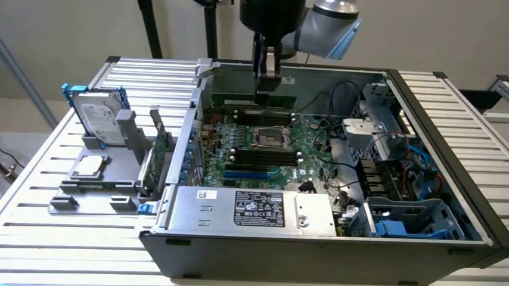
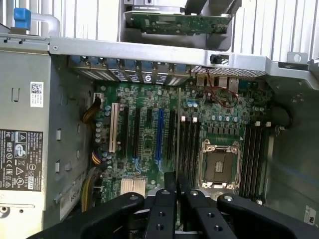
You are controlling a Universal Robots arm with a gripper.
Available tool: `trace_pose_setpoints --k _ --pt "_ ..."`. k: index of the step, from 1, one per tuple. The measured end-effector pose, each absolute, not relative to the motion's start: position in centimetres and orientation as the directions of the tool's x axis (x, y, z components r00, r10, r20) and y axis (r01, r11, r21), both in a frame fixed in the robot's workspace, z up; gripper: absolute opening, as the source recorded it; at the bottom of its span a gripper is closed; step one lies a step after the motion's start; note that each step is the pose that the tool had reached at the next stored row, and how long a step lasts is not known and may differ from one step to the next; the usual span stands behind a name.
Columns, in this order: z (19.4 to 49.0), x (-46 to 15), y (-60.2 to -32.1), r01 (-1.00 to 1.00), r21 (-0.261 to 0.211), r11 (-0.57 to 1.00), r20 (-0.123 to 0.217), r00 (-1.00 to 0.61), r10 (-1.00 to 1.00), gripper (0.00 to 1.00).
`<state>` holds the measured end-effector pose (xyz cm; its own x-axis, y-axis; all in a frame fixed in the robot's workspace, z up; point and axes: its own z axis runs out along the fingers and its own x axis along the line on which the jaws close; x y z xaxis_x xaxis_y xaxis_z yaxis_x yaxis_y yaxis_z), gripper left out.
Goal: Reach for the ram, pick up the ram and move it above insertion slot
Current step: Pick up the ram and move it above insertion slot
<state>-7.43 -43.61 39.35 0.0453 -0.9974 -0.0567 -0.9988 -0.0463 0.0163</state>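
Slatted metal tabletop [image 1: 47, 179] carries an open computer case [image 1: 334, 235]. Inside it, the gripper [image 1: 268, 80] is clamped on the ram [image 1: 256, 99], holding the stick edge-down just over the memory slots [image 1: 254, 113] beside the CPU socket [image 1: 268, 139]. Reaching and pickup look finished, and the carry to the slot seems nearly complete.

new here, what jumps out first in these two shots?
The open computer case on the slatted table, its green motherboard bare with the CPU socket at its centre. Above the case's far side the pincer holds the ram, a thin green stick, over the dark memory slots. On the exterior view's left, a grey fixture carries a hard drive standing upright.
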Motion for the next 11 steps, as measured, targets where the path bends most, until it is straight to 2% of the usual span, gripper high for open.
trace_pose_setpoints --k 11 --pt "39.1 -5.8 -42.5 -0.999 0.016 -0.034 -0.058 0.033 -0.998 0.13"
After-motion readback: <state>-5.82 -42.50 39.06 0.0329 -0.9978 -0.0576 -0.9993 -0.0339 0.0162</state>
